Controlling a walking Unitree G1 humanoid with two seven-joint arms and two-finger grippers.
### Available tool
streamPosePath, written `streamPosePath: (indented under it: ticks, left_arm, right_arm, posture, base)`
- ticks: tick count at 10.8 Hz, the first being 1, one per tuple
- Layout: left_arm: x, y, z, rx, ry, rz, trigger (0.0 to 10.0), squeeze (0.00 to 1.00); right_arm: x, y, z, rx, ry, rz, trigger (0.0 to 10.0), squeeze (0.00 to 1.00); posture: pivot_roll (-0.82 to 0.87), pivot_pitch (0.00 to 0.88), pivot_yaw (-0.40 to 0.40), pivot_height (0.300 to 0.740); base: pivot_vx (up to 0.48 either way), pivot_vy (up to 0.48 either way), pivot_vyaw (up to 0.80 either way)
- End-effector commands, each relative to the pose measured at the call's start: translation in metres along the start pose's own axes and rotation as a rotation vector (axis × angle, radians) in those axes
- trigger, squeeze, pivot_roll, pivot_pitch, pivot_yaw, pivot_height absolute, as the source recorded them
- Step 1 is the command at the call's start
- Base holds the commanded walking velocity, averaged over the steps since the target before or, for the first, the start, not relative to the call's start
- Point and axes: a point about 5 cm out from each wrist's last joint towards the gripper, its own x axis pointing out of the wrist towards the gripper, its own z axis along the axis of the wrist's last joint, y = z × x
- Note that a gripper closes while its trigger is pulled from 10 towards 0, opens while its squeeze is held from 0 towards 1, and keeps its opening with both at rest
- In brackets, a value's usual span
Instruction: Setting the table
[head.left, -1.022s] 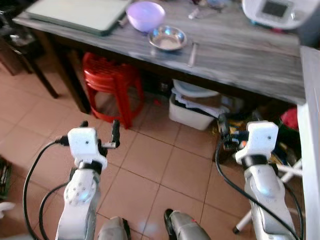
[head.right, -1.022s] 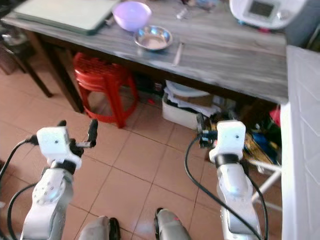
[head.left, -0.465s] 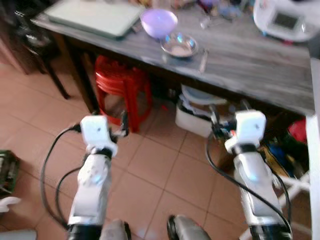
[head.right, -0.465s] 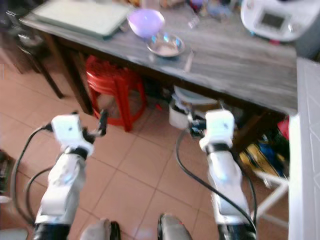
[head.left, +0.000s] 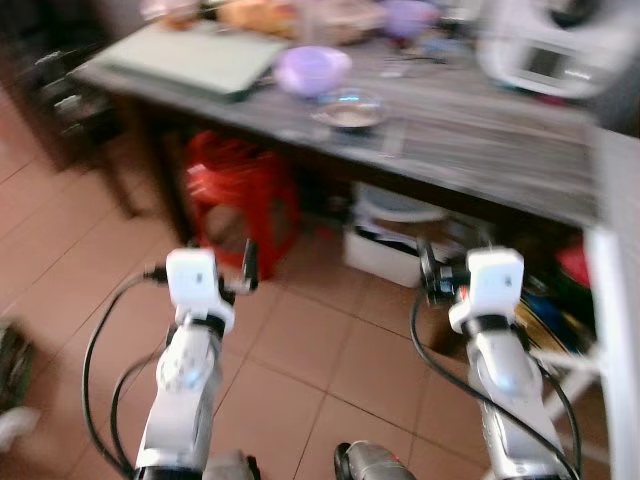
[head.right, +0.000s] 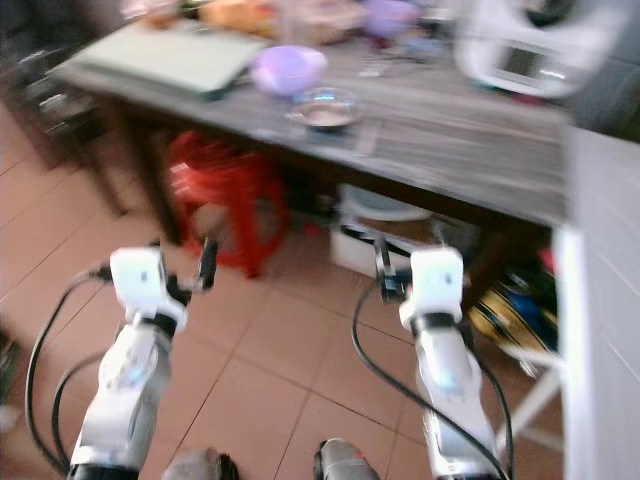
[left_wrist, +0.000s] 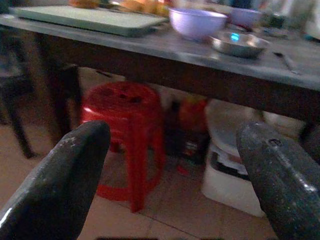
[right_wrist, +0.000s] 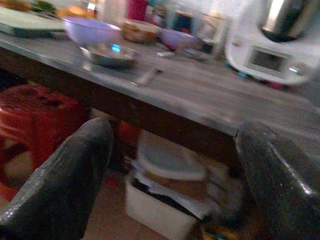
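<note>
Both the left gripper and right gripper hang wide apart and empty before the grey table, whose front edge carries a purple bowl and steel bowl.

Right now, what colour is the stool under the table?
Red. The stool shows best in the left wrist view, under the table.

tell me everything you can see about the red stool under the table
The red stool looks like moulded plastic, with a round, slightly dished seat that has a few small holes in it and straight legs joined by a low rail. It stands upright on the tiled floor, tucked beneath the front edge of the grey table, below the purple bowl. A white bin sits beside it, apart. Nothing rests on it, and neither gripper touches it.
</note>
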Motion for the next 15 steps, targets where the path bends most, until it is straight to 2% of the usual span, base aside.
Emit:
streamPosePath:
  ticks: [1,3,6,8,10,13,15]
  left_arm:
    - [-0.001,-0.003,0.004,-0.001,-0.013,-0.027,10.0,0.00]
    - [0.001,-0.006,0.004,-0.004,-0.010,-0.035,10.0,0.00]
    - [-0.005,-0.005,0.004,0.004,0.008,-0.053,10.0,0.00]
    - [-0.005,-0.002,0.005,0.010,0.009,-0.044,10.0,0.00]
    - [-0.003,-0.006,0.007,0.008,0.005,-0.050,10.0,0.00]
    - [0.000,-0.007,0.017,0.017,-0.035,-0.089,10.0,0.00]
    - [-0.003,-0.009,0.020,0.013,-0.045,-0.107,10.0,0.00]
  right_arm:
    - [0.000,-0.001,0.007,0.003,-0.031,-0.003,10.0,0.00]
    - [0.002,-0.003,0.005,-0.002,-0.028,-0.001,10.0,0.00]
    - [0.001,-0.002,0.004,0.000,-0.016,0.004,10.0,0.00]
    - [0.004,-0.002,0.008,-0.006,-0.032,0.009,10.0,0.00]
    - [0.012,-0.003,0.013,-0.013,-0.054,0.013,10.0,0.00]
    - [0.017,-0.002,0.018,-0.014,-0.070,0.010,10.0,0.00]
    - [0.017,0.000,0.020,-0.017,-0.080,0.018,10.0,0.00]
  posture:
    - [-0.03,0.050,-0.013,0.740]
    - [-0.03,0.065,-0.012,0.740]
    - [-0.03,0.099,-0.010,0.740]
    - [-0.03,0.109,-0.009,0.740]
    - [-0.04,0.124,-0.009,0.740]
    - [-0.04,0.139,0.000,0.740]
    - [-0.04,0.159,-0.002,0.740]
  base:
    - [0.000,0.000,-0.63]
    - [-0.127,0.000,0.00]
    - [-0.290,0.000,0.00]
    - [-0.326,0.000,0.00]
    - [-0.163,0.000,0.00]
    - [0.000,0.000,-0.69]
    - [0.000,-0.308,-0.67]
